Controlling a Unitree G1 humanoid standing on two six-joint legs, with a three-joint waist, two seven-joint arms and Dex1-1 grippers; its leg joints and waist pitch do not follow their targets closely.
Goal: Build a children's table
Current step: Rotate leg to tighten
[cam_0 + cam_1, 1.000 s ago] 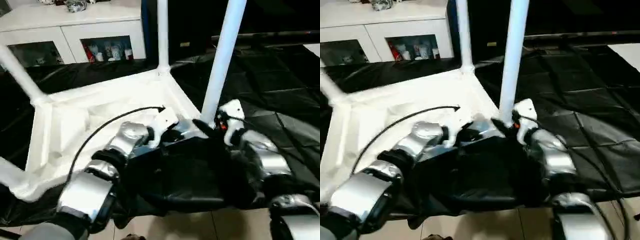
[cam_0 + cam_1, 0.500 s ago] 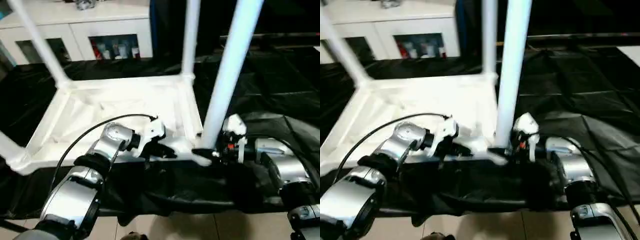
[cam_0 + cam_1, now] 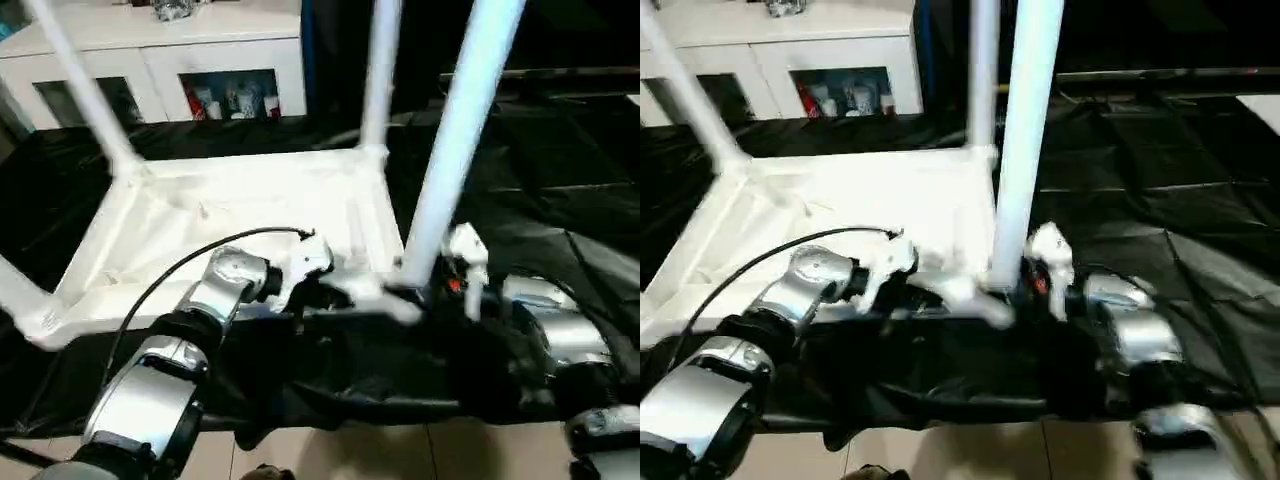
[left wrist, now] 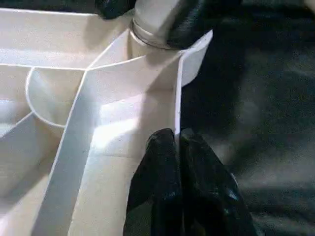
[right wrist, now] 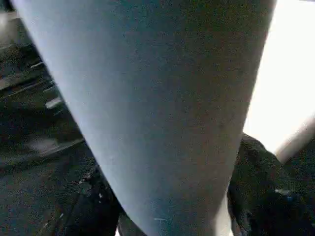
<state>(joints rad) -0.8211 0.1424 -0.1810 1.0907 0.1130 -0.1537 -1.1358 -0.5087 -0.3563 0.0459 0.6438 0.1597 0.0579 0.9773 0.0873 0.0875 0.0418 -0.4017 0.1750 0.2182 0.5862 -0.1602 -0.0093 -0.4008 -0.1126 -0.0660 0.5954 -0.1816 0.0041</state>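
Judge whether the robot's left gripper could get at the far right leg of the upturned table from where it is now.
Probably not easily. The left gripper, fingers shut, sits at the tabletop's near rim, and the far right leg rises at the far corner on the same side, across the depth of the tabletop; nothing blocks the way, though.

No legible text, labels, brands, numbers or signs found, tabletop and legs checked and unmarked, cabinet contents too blurred to be read.
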